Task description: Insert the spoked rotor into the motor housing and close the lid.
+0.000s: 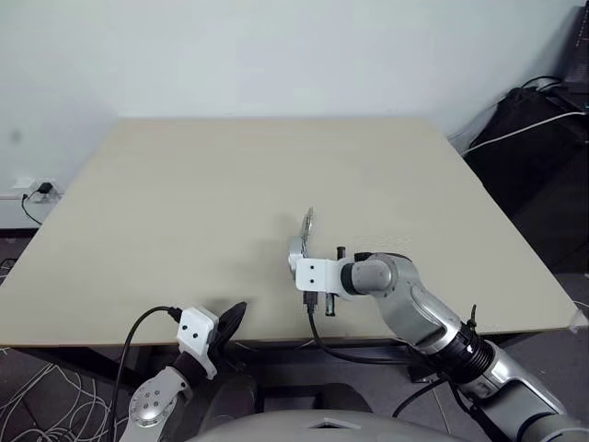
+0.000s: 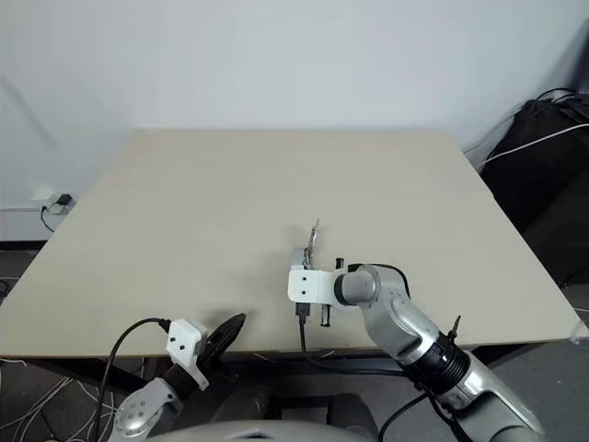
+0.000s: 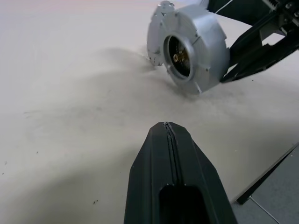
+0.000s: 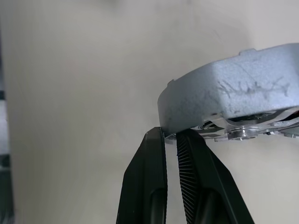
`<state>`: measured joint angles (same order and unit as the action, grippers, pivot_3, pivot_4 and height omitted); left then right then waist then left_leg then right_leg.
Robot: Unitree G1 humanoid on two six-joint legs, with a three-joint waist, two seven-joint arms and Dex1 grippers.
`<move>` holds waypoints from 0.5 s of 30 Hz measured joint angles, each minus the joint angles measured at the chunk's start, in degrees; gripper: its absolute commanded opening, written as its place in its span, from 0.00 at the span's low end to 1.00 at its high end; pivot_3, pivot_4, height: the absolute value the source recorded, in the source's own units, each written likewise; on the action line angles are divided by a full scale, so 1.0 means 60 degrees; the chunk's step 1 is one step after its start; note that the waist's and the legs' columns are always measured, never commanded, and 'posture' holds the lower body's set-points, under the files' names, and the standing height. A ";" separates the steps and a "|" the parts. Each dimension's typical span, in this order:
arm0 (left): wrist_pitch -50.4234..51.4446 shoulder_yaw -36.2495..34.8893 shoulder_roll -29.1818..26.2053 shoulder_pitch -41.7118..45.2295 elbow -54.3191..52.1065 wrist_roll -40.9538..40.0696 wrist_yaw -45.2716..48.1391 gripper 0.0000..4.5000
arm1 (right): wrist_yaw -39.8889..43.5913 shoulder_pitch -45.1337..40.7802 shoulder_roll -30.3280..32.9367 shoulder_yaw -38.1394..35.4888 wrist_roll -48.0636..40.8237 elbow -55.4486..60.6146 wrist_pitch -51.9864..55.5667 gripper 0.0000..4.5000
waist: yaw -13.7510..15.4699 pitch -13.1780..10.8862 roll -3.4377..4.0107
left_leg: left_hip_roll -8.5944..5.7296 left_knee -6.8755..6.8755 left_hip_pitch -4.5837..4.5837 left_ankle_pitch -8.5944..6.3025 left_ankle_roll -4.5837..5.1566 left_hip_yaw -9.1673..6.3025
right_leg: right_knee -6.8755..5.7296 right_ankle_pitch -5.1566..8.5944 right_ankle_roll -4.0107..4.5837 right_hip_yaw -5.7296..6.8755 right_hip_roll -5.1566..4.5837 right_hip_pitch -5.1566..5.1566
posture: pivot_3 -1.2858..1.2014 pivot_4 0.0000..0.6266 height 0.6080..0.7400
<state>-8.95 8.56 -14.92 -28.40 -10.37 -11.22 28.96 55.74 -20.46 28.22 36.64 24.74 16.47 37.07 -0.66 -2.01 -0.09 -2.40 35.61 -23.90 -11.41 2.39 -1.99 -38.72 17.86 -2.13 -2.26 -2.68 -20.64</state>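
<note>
A round grey metal motor housing with a dark centre hole and a notched rim stands tilted on edge near the table's front middle. My right gripper (image 4: 170, 134) is shut on its rim, pinching it between both black fingers (image 3: 252, 51). Silvery parts (image 4: 243, 133) show under the housing's rim; I cannot tell whether they belong to the spoked rotor or the lid. Whether the housing's lower edge touches the table I cannot tell. My left gripper (image 1: 230, 319) is shut and holds nothing, at the table's front edge, left of the housing.
The beige table (image 1: 230, 184) stretches wide to the back and both sides. A black bag with cables (image 1: 538, 138) sits on the floor to the right. A wall socket with a plug (image 1: 41, 190) is at the left.
</note>
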 measured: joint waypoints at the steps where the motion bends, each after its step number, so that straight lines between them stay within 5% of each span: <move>1: 0.0002 0.0000 -0.0002 0.0011 -0.0009 -0.0002 0.0001 0.00 | -0.0034 0.0002 -0.0154 0.0100 -0.0011 -0.0004 0.0045 0.02 | -0.0003 0.0000 -0.0001 | 0.0000 0.0000 0.0000 0.0000 0.0000 0.0000 | 0.0000 0.0000 0.0000 0.0000 0.0001 0.0000 | 0.52 0.00 1.00; 15: -0.0006 -0.0006 -0.0037 -0.0119 -0.0111 -0.0016 -0.0015 0.00 | -0.0943 -0.0354 -0.2180 0.0766 -0.0262 -0.1791 0.0088 0.02 | -0.0004 0.0001 -0.0003 | -0.0001 0.0005 0.0005 0.0000 -0.0001 0.0000 | -0.0007 -0.0003 -0.0004 0.0004 0.0003 0.0006 | 0.52 0.00 1.00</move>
<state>-8.99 8.52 -15.14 -29.12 -11.04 -11.32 28.87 50.08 -22.59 15.14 41.24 23.16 5.72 37.59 -0.68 -2.01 -0.10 -2.41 35.64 -23.86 -11.41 2.38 -2.00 -38.76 17.84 -2.15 -2.24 -2.66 -20.60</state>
